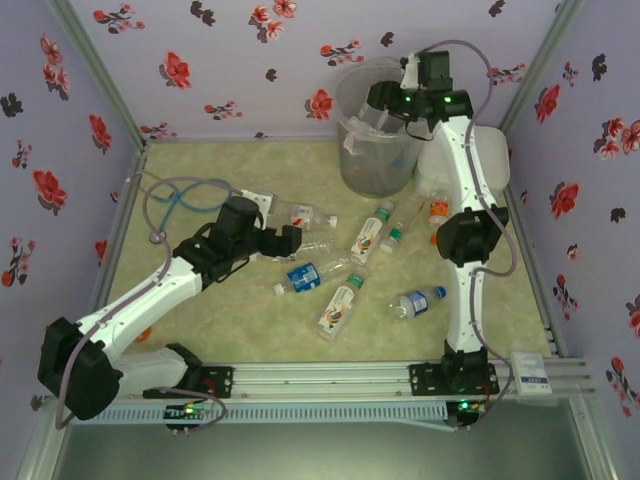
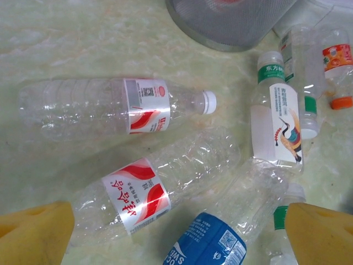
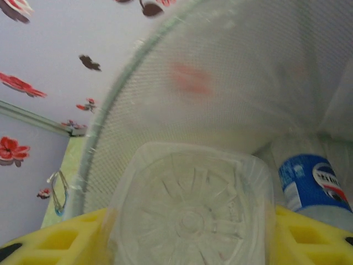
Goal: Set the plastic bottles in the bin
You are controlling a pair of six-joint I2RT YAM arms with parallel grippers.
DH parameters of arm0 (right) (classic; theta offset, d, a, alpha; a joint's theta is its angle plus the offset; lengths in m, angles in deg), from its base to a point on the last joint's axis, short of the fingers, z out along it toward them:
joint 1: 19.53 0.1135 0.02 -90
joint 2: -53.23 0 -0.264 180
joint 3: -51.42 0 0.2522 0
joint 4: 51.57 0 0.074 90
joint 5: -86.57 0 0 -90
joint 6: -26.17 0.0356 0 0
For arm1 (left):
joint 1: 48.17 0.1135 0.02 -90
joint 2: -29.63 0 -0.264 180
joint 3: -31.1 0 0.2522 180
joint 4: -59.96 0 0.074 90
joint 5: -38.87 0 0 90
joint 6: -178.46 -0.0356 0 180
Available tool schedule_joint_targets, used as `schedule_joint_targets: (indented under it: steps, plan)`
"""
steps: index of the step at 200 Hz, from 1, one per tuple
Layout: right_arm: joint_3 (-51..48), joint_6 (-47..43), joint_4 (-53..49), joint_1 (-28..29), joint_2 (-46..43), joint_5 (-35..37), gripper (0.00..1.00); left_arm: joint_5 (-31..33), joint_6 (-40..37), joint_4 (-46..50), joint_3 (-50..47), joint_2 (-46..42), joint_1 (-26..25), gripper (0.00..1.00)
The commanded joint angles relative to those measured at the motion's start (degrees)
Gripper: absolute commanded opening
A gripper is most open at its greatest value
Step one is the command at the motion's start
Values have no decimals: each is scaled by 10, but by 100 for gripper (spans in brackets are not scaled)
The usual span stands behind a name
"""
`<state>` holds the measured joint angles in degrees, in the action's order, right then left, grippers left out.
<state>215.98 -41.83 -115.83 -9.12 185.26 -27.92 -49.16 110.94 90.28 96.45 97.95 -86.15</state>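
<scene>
Above the mouth of the grey translucent bin [image 1: 372, 150], my right gripper [image 1: 380, 108] is shut on a clear plastic bottle [image 3: 190, 207]. That bottle's ribbed base faces the right wrist camera between the yellow fingers [image 3: 60, 243], with the bin's mesh wall [image 3: 220, 83] behind it. A blue-labelled bottle [image 3: 311, 185] lies inside the bin. My left gripper [image 1: 290, 240] hangs open over the floor bottles. Under it lie a red-white bottle [image 2: 146, 193] and a blue-labelled bottle [image 2: 212, 243]. Further off are a white-capped red-white bottle [image 2: 127, 105] and a green-white bottle [image 2: 276, 118].
More bottles lie on the mat: a green-white one [image 1: 342, 300], a blue-capped one [image 1: 415, 302] and an orange-capped one [image 1: 437, 213]. A white rounded box [image 1: 437, 172] stands right of the bin. A blue-tubed stethoscope [image 1: 180, 195] lies at the left. Flowered walls enclose the area.
</scene>
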Motion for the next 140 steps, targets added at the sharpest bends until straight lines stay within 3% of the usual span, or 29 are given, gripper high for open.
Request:
schedule_joint_targets:
  steps: [1,34,67,97,140]
  plan:
    - [9,-8,-116,2,1,-34,0,8,16,16,7,0,4,98]
    - [-8,-31,-173,4,-17,-34,0,-5,22,18,13,9,8,98]
    - [-29,-22,-150,6,-10,-46,3,-20,11,35,31,23,15,98]
    - [-4,-18,-146,13,10,-50,37,-21,-11,71,49,25,27,98]
    - [31,-14,-143,12,-5,-38,69,-21,-45,107,58,21,46,98]
